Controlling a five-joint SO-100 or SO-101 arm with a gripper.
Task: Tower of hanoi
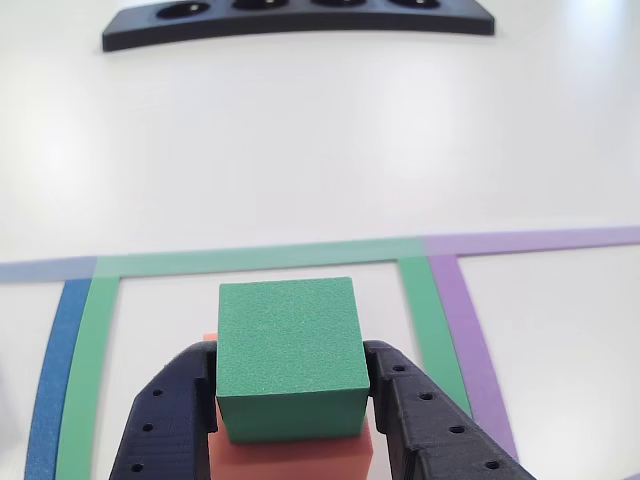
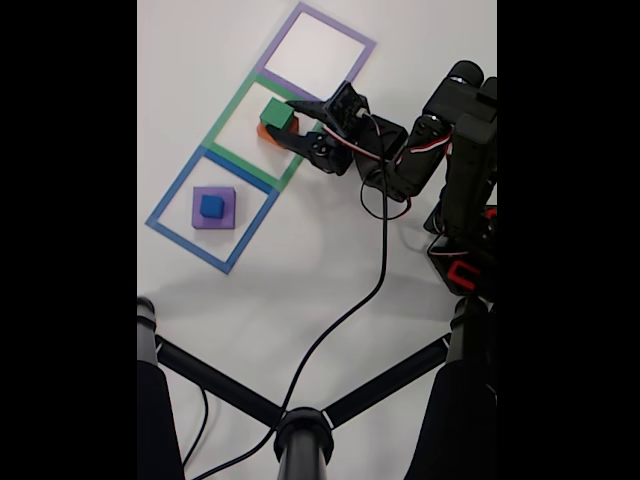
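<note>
The tower of hanoi is split into two stacks. The green block [image 1: 290, 345] sits on the salmon-orange block [image 1: 300, 462] inside the green tape square. In the fixed view the green block [image 2: 276, 114] tops the salmon-orange one [image 2: 263, 131]. My gripper [image 1: 290, 362] has its black fingers pressed against both sides of the green block; in the fixed view the gripper [image 2: 284, 122] reaches in from the right. The small blue cube [image 2: 211, 206] rests on the purple block [image 2: 226, 218] in the blue tape square.
A black bar with round holes [image 1: 300, 27] lies at the far edge of the white table. Green tape [image 1: 260, 259], purple tape [image 1: 540, 240] and blue tape [image 1: 55, 370] outline the squares. A black cable [image 2: 381, 270] trails to a stand [image 2: 300, 432].
</note>
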